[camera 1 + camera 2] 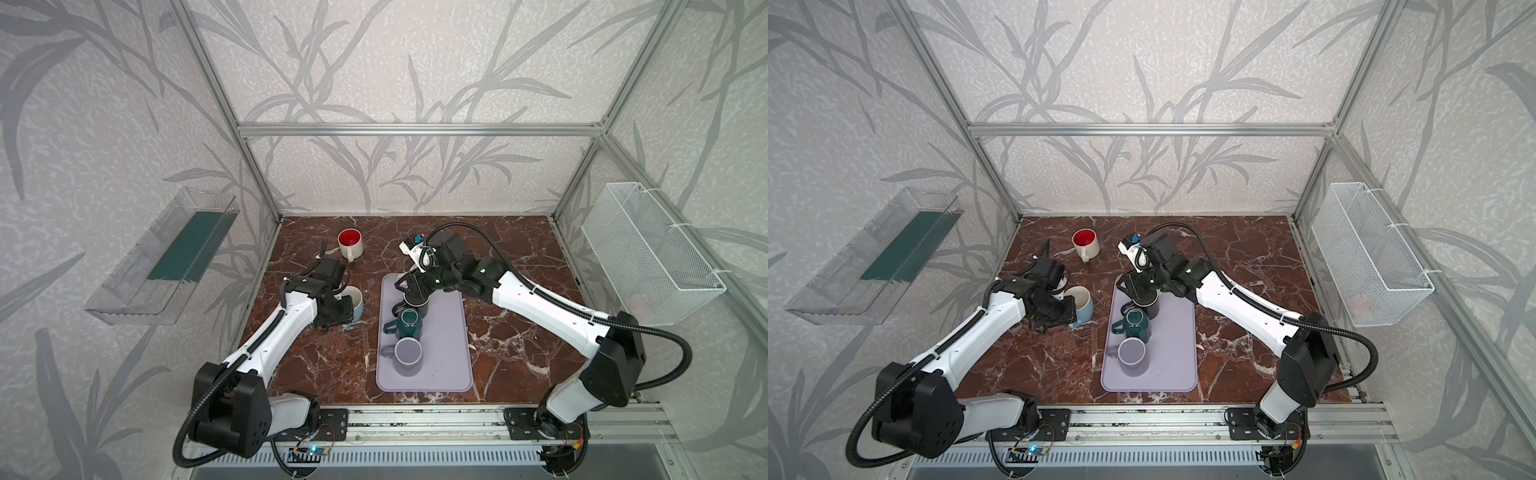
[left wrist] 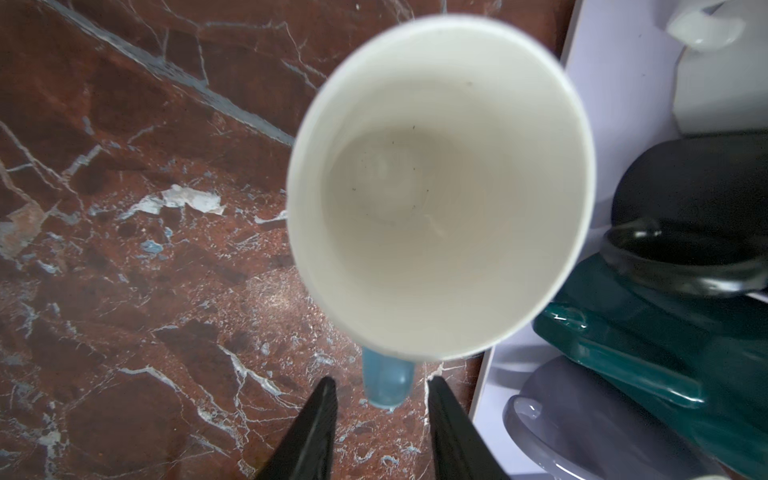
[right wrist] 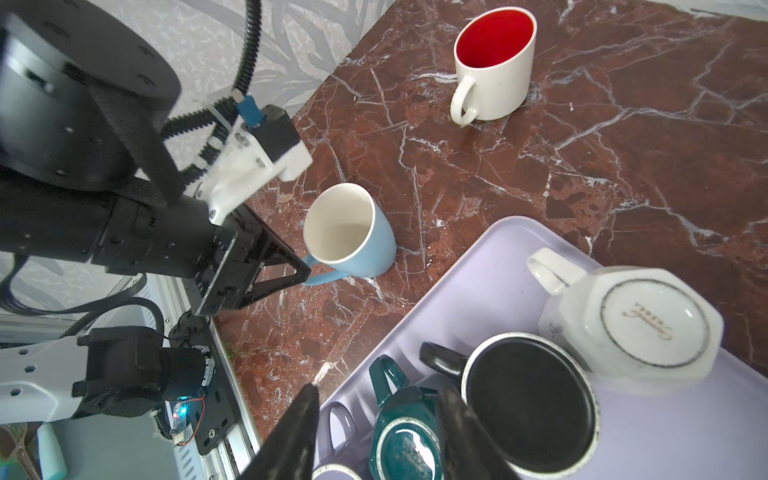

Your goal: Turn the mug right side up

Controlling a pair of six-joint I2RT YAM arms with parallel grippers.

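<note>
A light-blue mug (image 1: 353, 303) (image 3: 349, 232) with a white inside stands mouth up on the marble table, left of the tray. My left gripper (image 1: 341, 319) (image 2: 381, 380) is open at the mug's handle (image 2: 386, 382), which sits just past the fingertips without touching them. On the lavender tray (image 1: 444, 353) several mugs stand mouth down: white (image 3: 648, 328), black (image 3: 528, 399), teal (image 1: 409, 322) and lavender (image 1: 407, 351). My right gripper (image 1: 409, 297) (image 3: 379, 390) hovers open over the black and teal mugs, holding nothing. The right arm hides the white mug in both top views.
A white mug with a red inside (image 1: 350, 243) stands upright at the back of the table. A wire basket (image 1: 652, 253) hangs on the right wall and a clear bin (image 1: 166, 257) on the left. Aluminium frame posts edge the table.
</note>
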